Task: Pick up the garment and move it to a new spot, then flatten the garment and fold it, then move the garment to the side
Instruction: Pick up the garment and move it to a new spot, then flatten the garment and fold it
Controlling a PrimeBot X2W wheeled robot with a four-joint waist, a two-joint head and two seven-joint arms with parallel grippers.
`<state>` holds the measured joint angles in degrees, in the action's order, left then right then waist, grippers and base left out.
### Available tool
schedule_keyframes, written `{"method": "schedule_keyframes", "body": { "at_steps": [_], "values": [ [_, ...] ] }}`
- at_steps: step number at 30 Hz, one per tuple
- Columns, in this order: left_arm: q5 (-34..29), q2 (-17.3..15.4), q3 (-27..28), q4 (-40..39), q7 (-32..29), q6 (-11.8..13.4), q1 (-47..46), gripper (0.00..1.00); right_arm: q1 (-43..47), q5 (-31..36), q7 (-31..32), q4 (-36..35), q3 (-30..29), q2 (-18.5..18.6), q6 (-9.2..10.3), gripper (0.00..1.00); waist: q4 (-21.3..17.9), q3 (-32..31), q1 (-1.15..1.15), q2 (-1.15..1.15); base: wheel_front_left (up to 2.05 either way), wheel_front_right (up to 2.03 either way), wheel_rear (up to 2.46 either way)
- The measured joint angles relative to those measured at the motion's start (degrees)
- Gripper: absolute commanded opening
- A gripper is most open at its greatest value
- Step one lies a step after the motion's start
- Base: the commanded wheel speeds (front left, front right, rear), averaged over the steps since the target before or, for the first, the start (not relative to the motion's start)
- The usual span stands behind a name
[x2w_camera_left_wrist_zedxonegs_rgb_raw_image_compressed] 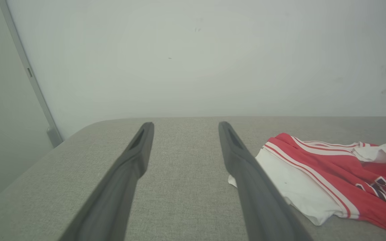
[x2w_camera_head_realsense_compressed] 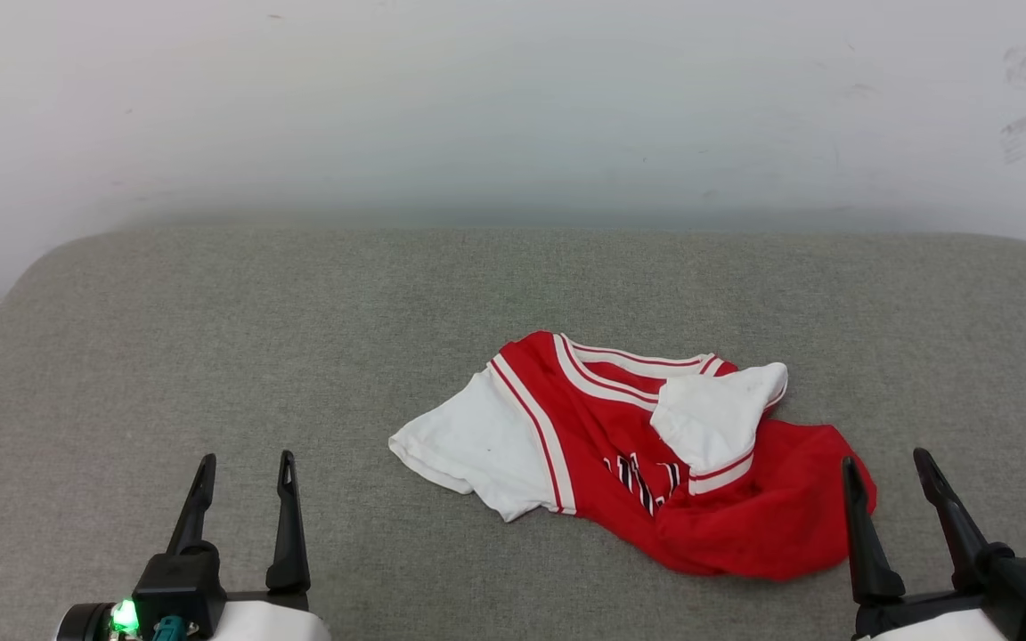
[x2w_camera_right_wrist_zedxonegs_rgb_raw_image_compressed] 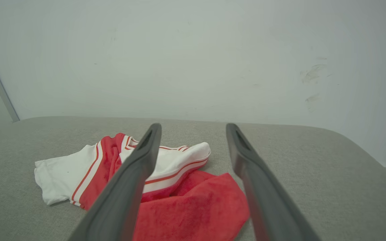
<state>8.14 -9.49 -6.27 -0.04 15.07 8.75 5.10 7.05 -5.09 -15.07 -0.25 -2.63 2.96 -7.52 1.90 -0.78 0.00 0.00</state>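
The garment [x2w_camera_head_realsense_compressed: 620, 454] is down on the grey padded tabletop [x2w_camera_head_realsense_compressed: 299, 338], a crumpled heap sitting a touch toward 4 o'clock from the middle of the head view. It's a red jersey tee, bunched up and nowhere near flat. One white sleeve [x2w_camera_head_realsense_compressed: 468, 445] fans out toward 9 o'clock, edged with a red-and-white stripe. The other white sleeve [x2w_camera_head_realsense_compressed: 713, 414] is flopped back over the red body, up at 1 o'clock on the heap. The striped collar runs along the 12 o'clock edge, and a sliver of black lettering with white outline peeks out of a fold near the centre. At 5 o'clock the red cloth rolls into a thick lump.

Over to the left gripper [x2w_camera_head_realsense_compressed: 247, 457], low at 7 o'clock in the head view: both dark fingers are spread wide with nothing between them, well apart from the shirt. From its own wrist camera the garment [x2w_camera_left_wrist_zedxonegs_rgb_raw_image_compressed: 317, 174] lies off at 3 o'clock, the white sleeve just past the right-hand finger.

The right gripper [x2w_camera_head_realsense_compressed: 885, 458] sits at 5 o'clock, jaws wide apart and empty too. Its inner finger crosses the red lump's edge in the head view; whether it touches the cloth I can't tell. In the right wrist view the garment [x2w_camera_right_wrist_zedxonegs_rgb_raw_image_compressed: 193, 207] lies beneath and toward 9 o'clock of the fingers.

A pale wall [x2w_camera_head_realsense_compressed: 513, 107] stands behind at 12 o'clock.
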Motion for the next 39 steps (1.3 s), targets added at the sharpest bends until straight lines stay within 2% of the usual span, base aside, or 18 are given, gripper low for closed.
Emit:
{"method": "schedule_keyframes", "body": {
  "at_steps": [11, 21, 28, 33, 39],
  "values": [
    [-2.94, 2.97, 4.31, 1.45, 0.0, -4.08, 0.21, 1.0, 0.04, -0.26, 0.0, 1.19, 0.12, 0.0, 0.0, 1.0, 0.06, -0.17, 0.0, 0.0, 0.0, 0.0, 0.0],
    [-4.45, 4.43, 6.3, 2.01, 0.0, -5.84, 0.21, 1.0, -0.26, -0.38, 0.0, 1.0, 0.33, 0.0, 0.0, 1.0, 0.38, -0.01, 0.0, 0.0, 0.0, 0.0, 0.0],
    [-4.91, 5.1, 6.77, 2.19, 0.0, -6.59, 0.03, 1.0, -7.74, 2.87, 0.0, -1.96, -0.35, 0.18, 0.01, 1.0, 0.55, 0.78, 0.0, 0.0, 0.0, 0.0, 0.0],
    [-5.28, 5.61, 6.84, 2.19, 0.0, -6.98, -0.65, 1.0, -15.87, 2.93, 0.0, -3.24, 0.82, 4.67, 0.0, 1.0, 0.89, 1.76, 0.0, 0.0, 0.0, 0.0, 0.0],
    [-5.37, 6.0, 6.82, 2.33, 0.0, -7.19, -1.12, 1.0, -25.25, -0.67, 0.0, 2.49, 9.18, 13.66, 0.0, 1.0, 1.33, 3.38, 0.0, 0.0, 0.0, 0.0, 0.0]
  ]
}}
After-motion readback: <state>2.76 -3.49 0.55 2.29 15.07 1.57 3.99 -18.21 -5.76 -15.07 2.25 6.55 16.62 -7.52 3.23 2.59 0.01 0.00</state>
